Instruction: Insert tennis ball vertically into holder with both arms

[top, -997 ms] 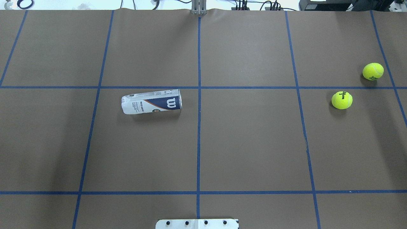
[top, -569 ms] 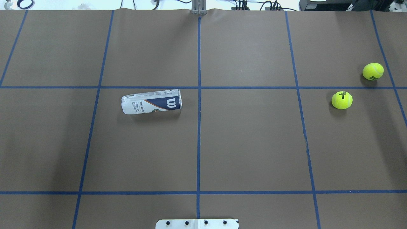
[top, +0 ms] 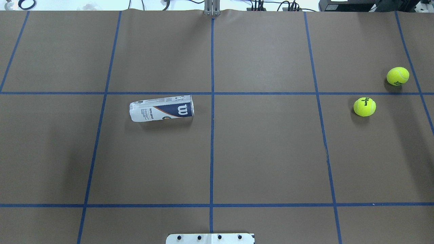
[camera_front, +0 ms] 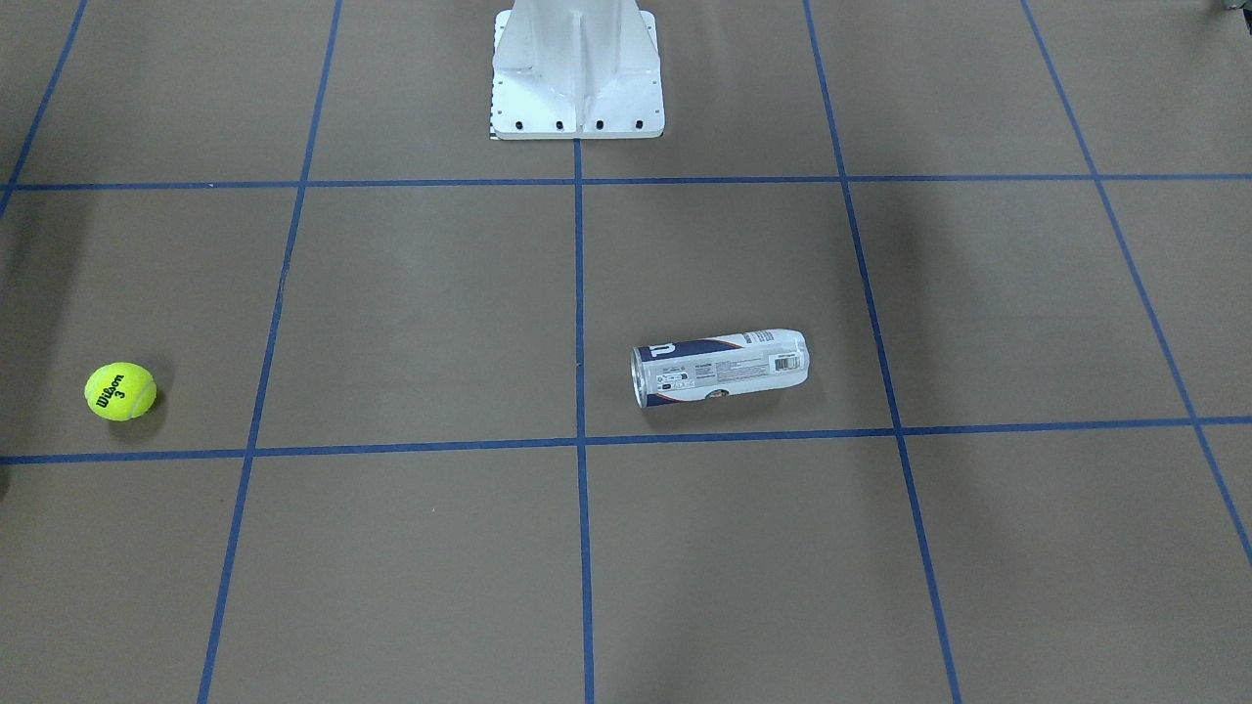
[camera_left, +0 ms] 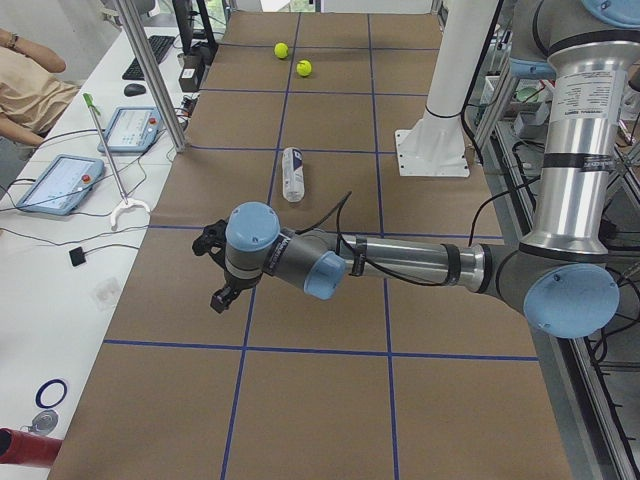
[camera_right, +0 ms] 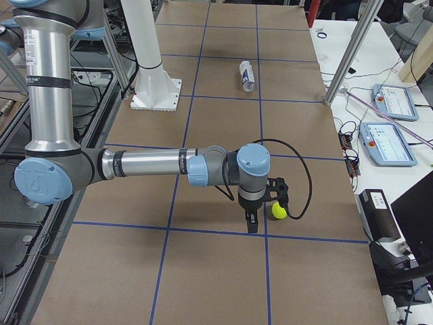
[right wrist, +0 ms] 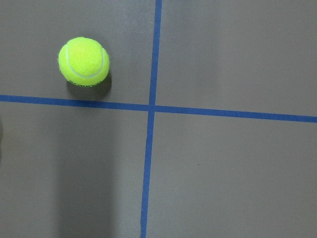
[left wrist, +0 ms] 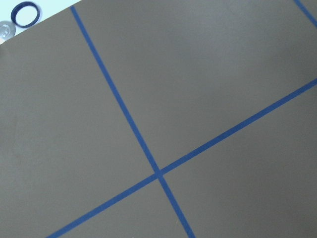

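The holder [top: 161, 108] lies on its side left of the table's middle, metal-rimmed mouth toward the centre line; it also shows in the front view [camera_front: 721, 367] and both side views [camera_left: 291, 174] [camera_right: 247, 74]. The tennis ball with the "Wilson 3" print [top: 364, 106] rests at the far right [camera_front: 120, 391] [camera_left: 304, 68]. Both arms show only in the side views. My left gripper [camera_left: 214, 270] hovers over bare table, well short of the holder. My right gripper [camera_right: 264, 203] hovers beside the second ball. Both are open.
A second tennis ball [top: 397, 76] lies farther right near a tape crossing; it shows in the right wrist view [right wrist: 83, 61] and the right side view [camera_right: 278, 211]. The white pedestal base [camera_front: 577, 68] stands at the robot's edge. Blue tape lines grid the brown table [top: 264, 152].
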{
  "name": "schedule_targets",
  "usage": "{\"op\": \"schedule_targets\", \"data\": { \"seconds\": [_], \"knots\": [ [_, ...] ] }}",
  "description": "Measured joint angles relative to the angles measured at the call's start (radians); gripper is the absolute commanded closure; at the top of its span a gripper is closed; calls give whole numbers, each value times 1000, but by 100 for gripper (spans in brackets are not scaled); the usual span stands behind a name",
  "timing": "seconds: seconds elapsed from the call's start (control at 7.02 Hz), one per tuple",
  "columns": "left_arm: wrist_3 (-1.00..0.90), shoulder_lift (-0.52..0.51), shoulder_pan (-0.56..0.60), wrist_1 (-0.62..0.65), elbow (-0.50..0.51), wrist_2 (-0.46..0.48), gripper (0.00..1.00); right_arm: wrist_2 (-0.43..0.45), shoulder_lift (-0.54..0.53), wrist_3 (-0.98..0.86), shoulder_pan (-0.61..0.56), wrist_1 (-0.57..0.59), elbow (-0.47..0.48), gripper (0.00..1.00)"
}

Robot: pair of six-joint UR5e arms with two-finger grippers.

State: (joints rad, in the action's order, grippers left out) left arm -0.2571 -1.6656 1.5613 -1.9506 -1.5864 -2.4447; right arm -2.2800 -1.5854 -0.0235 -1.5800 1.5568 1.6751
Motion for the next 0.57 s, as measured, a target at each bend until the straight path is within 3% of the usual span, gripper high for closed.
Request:
{"op": "schedule_targets", "data": {
  "seconds": [0.57],
  "knots": [
    [21,-232,-188,-7,53,-3,0,1,-4,2,-2,-1,-3,0]
  ]
}}
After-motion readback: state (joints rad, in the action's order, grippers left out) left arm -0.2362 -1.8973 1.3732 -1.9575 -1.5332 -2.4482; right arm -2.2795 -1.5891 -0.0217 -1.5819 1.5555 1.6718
